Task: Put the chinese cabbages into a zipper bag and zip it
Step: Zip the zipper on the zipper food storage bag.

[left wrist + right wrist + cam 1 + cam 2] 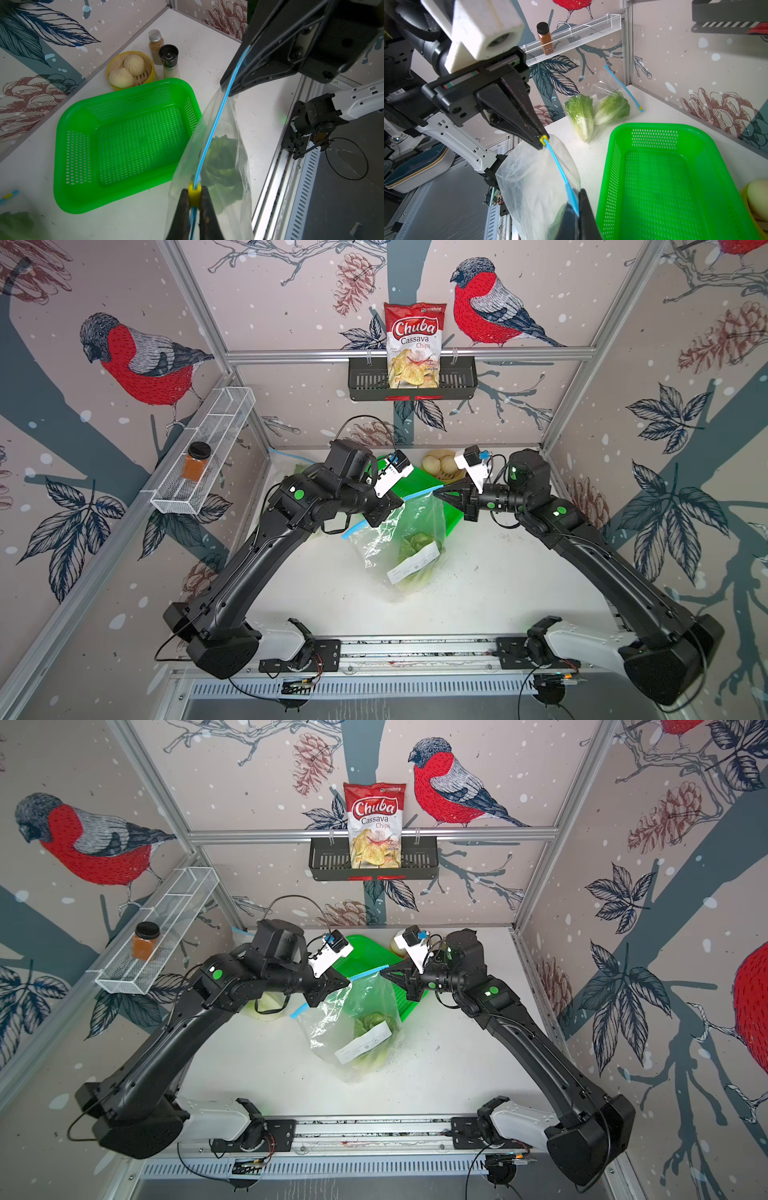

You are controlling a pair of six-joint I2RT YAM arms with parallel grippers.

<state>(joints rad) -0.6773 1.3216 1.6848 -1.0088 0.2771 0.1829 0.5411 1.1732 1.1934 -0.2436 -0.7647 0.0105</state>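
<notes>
**Zipper bag (pixel 399 539) held by both robot grippers, one chinese cabbage (pixel 417 542) inside**

A clear plastic zipper bag hangs between two black robot arms above a white table (pixel 498 572). The left gripper (pixel 194 194) is clamped on the bag's small yellow slider (pixel 194 190), partway along the blue zip strip (pixel 216 124). The right gripper (pixel 576 207) is pinched closed on one end of that strip, so the strip runs in a straight line from one gripper to the other.

One chinese cabbage sits low inside the bag, its crinkly green leaves showing through the plastic. A white label (pixel 413 568) lies across the bag's front. In both top views the bottom of the bag appears to rest on the table.

Just behind the bag is a green basket (pixel 60 149) with perforated walls, and nothing is in it. Two more chinese cabbages (pixel 580 116) lie side by side near the wall on the left arm's side of the table, well apart from the held bag. At least one of them sits in a second clear bag (pixel 610 83).

Beyond the basket stands a yellow steamer (pixel 152 70) holding pale buns (pixel 134 64), with a spice bottle (pixel 155 44) and a grinder (pixel 168 56) beside it.
</notes>
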